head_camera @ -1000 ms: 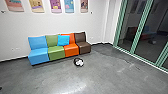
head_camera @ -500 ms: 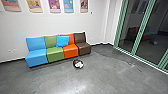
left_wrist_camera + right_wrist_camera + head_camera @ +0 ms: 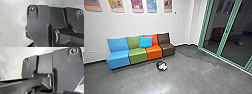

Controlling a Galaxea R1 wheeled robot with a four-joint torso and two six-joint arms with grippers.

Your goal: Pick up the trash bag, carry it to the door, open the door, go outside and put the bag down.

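On the grey floor ahead, in front of the orange seat, lies the trash bag (image 3: 161, 65), a small dark, rounded thing with white showing in it. It stands apart from the couch. Tall glass panels with a green frame (image 3: 225, 32) rise at the right of the head view; which part of them is a door I cannot tell. Both wrist views show the robot's own dark plate and jointed bar above pale floor, and I make out nothing held there.
A row of joined seats, blue (image 3: 118, 59), green (image 3: 137, 55), orange (image 3: 153, 52) and brown (image 3: 167, 49), stands along the white wall (image 3: 146, 23). A bright blue cushion (image 3: 145, 42) leans on it. Posters (image 3: 137, 5) hang above.
The head view has shifted as the camera moved: the seats and the bag show a little further left and lower, and the seats look slightly larger. Nothing in the room has visibly moved by itself.
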